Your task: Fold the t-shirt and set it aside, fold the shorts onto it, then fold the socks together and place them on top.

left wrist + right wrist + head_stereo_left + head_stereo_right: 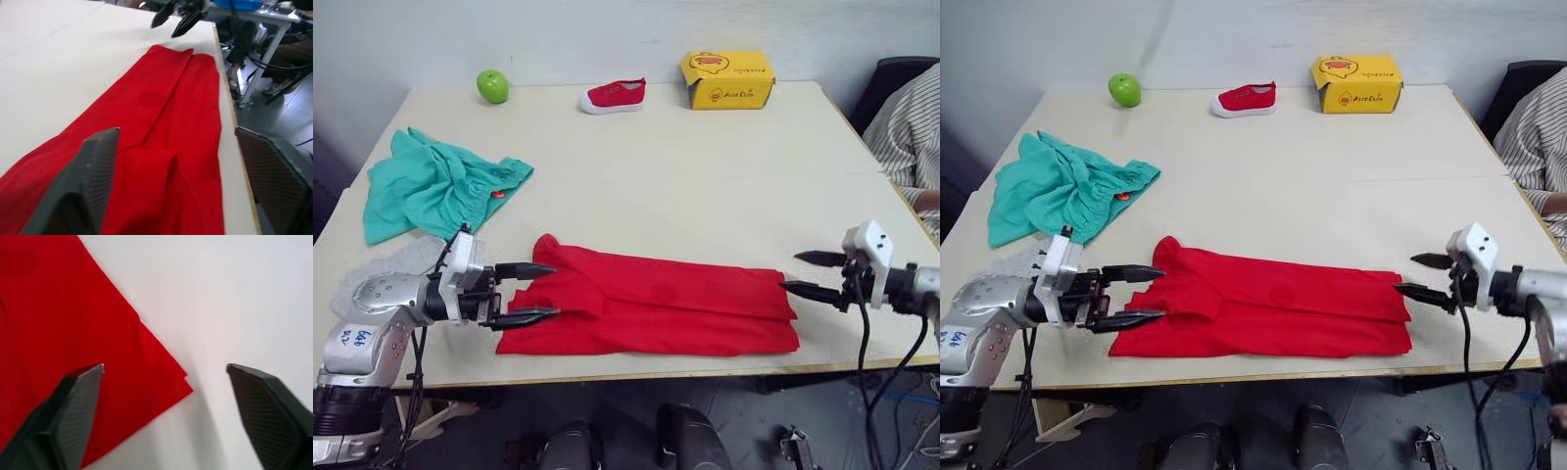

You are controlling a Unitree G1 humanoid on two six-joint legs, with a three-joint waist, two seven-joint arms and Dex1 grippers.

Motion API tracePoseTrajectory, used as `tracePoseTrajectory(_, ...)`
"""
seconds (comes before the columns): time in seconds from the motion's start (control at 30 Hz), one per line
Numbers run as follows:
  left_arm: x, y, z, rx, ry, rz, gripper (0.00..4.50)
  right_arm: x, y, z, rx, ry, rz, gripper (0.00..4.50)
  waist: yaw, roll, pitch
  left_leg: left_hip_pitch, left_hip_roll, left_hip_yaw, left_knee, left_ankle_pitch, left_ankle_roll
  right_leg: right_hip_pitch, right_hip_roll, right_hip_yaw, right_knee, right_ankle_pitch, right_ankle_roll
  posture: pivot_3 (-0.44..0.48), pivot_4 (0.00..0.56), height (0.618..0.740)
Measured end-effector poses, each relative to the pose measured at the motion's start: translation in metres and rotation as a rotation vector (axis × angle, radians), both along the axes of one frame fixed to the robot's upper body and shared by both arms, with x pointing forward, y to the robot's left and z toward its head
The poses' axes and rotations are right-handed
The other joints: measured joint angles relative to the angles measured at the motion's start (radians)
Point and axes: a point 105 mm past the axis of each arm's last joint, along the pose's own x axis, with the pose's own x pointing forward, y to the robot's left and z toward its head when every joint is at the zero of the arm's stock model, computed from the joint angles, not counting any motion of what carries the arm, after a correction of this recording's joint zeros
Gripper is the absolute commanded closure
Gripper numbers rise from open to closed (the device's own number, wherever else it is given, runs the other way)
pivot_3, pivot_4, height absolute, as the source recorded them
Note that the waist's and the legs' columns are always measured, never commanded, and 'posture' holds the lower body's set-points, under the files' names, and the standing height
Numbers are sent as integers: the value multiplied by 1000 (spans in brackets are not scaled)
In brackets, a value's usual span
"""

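T-shirt (pixel 651 304) lies as a long strip across the table, one spread gripper at each end: left (pixel 530 293), right (pixel 811 275).

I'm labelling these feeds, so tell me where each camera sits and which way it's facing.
Left eye and right eye views: on the head, looking forward and down over the table; both arms show, with the t-shirt between them.
Left wrist view: along the left gripper, down the t-shirt toward the right gripper.
Right wrist view: along the right gripper's open fingers at the t-shirt's corner.
Shared: all views show the t-shirt.
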Motion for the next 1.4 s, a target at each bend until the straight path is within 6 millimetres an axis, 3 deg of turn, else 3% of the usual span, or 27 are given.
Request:
tracePoseTrajectory(0.17, -4, -12, -1, -84, 12, -11, 34, 17, 5, -14, -38, 84, 37, 0, 1, 1, 1, -1, 0, 0, 0, 0, 0, 0, 0, 0, 2, 0, 0, 0, 150, 740)
tracePoseTrajectory(0.27, -10, -14, -2, -108, 18, -18, 0, 24, 15, -13, -49, 118, 95, 619, 0, 1, 1, -1, 0, 0, 1, 0, 0, 0, 0, 0, 2, 0, 0, 0, 150, 740)
tracePoseTrajectory(0.43, -13, -14, -4, -108, 21, -8, 0, 17, 27, -16, -54, 227, 209, 2348, 0, 1, 1, 0, 1, 0, 1, 0, 0, 0, 0, 0, 2, 0, 0, 0, 150, 740)
tracePoseTrajectory(0.63, -10, -8, -4, -107, -3, 53, 0, 22, 26, -14, -124, 251, 219, 4490, 0, 2, 1, -1, 0, 0, 1, 0, 0, 0, -1, 0, 2, 0, 0, 0, 150, 740)
tracePoseTrajectory(0.8, 0, 1, -3, -125, -41, 164, 0, 45, 20, 3, -255, 165, 152, 4490, -4, 3, 1, -1, 0, 0, 1, 0, 0, -1, -2, 1, 2, 0, 0, 0, 150, 740)
tracePoseTrajectory(1.0, 12, 21, -7, -133, -81, 366, 0, 96, 32, 50, -348, -136, -42, 4490, -22, 3, 2, -2, 1, 0, 0, 0, -2, -2, -1, 0, 4, 0, 0, 0, 150, 740)
tracePoseTrajectory(1.17, 13, 29, -17, -99, -73, 443, 0, 111, 36, 45, -396, -214, -143, 4490, -23, 4, 2, -3, 0, 0, -1, 0, -2, -2, -1, 0, 3, 0, 0, 0, 150, 740)
tracePoseTrajectory(1.27, 20, 32, -17, -85, -78, 466, 0, 109, 36, 40, -357, -174, -146, 3821, -21, 4, 2, -3, 0, 0, -1, 0, -1, -2, -1, 0, 3, 0, 0, 0, 150, 740)
tracePoseTrajectory(1.4, 41, 36, -15, -60, -70, 471, 0, 106, 26, 47, -314, -167, -171, 2459, -21, 4, 2, -3, 0, 1, -1, 0, -1, -1, -1, -1, 3, 0, 0, 0, 150, 740)
